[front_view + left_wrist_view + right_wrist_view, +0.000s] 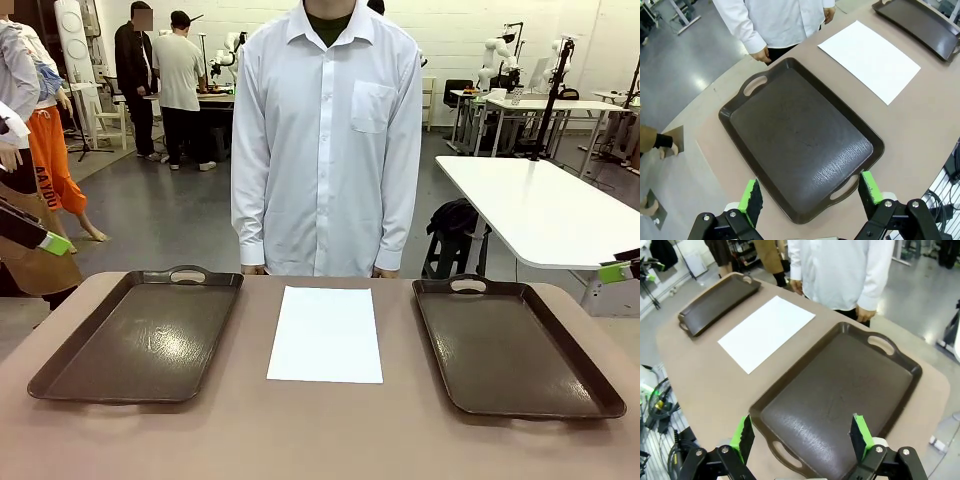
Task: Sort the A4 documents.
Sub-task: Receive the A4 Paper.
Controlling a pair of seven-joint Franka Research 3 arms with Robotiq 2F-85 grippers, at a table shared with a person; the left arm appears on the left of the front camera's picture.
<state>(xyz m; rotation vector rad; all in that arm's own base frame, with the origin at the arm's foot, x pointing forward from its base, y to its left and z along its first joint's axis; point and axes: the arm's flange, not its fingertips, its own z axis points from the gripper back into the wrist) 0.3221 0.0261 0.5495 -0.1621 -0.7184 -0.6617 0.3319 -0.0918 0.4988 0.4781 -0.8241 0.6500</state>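
Note:
A white A4 document (325,333) lies flat at the table's middle, between two dark brown handled trays. It also shows far right in the left wrist view as the sheet (870,59), and upper left in the right wrist view as the sheet (766,331). My left gripper (810,196) hovers open high above the left tray (800,135), nothing between its green pads. My right gripper (801,436) hangs open above the right tray (840,400), also holding nothing. In the front view, the left gripper's tip (52,243) shows at the left edge and the right gripper's tip (615,271) at the right edge.
A person in a white shirt (328,140) stands at the far edge, hands (253,269) hanging at the table's rim. Both trays (140,335) (510,345) hold nothing. Bare brown tabletop (320,430) runs along the near edge. A white table (545,205) stands behind on the right.

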